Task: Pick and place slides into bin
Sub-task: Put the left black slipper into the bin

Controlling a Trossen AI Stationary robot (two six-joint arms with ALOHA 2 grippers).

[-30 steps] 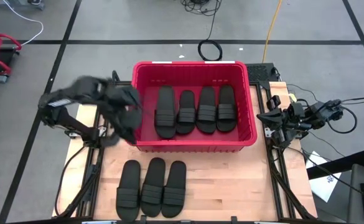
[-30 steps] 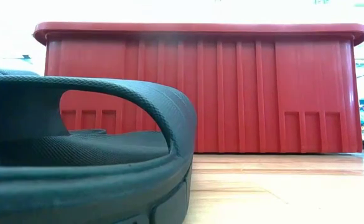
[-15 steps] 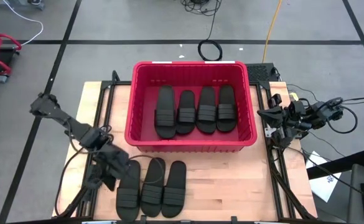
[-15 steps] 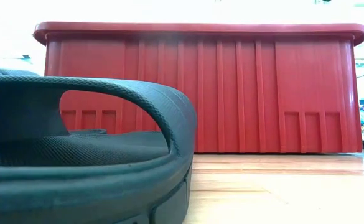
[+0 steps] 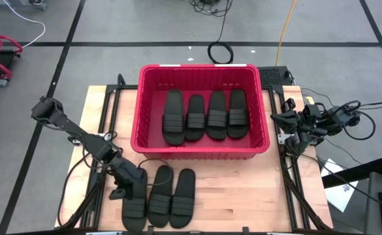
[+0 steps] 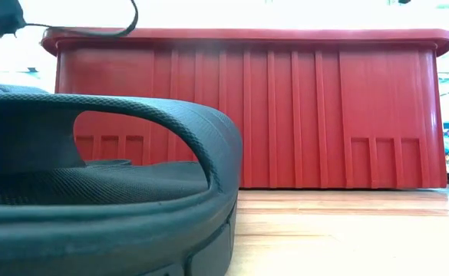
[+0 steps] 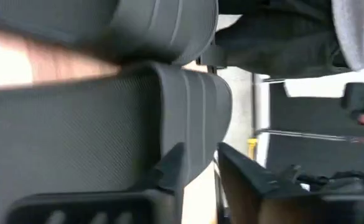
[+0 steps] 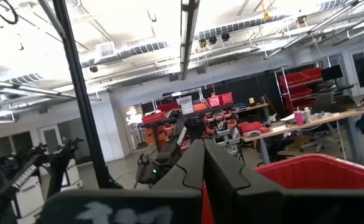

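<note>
Three black slides lie sole-down side by side on the wooden table near its front edge: left (image 5: 136, 203), middle (image 5: 160, 196) and right (image 5: 184, 198). Several more slides (image 5: 206, 116) lie abreast in the red bin (image 5: 200, 154). My left gripper (image 5: 123, 188) is low over the left slide's left side, at its ribbed strap (image 7: 188, 106). It is open by a small gap (image 7: 200, 167); one finger is over the strap and the other is just outside its edge. My right gripper (image 8: 203, 163) is shut and empty, waiting at the table's right edge (image 5: 277, 121). My left gripper comes down slanting from the table's left toward the left slide's strap edge (image 7: 222, 106). One finger (image 7: 169, 171) lies over the strap, the other (image 7: 250, 180) beside it. I cannot tell whether either finger touches it. The slide lies flat on the table.
The bin stands at the table's far middle; its near wall (image 6: 247, 107) fills the low view behind a slide close to the camera (image 6: 94, 192). Bare wood (image 5: 236, 196) lies right of the three slides. A cable (image 6: 124, 23) hangs at the low view's upper left.
My left gripper has swung from beside the bin's left wall toward the table's near edge and come down to above the leftmost slide on the table. The slides have not moved.
</note>
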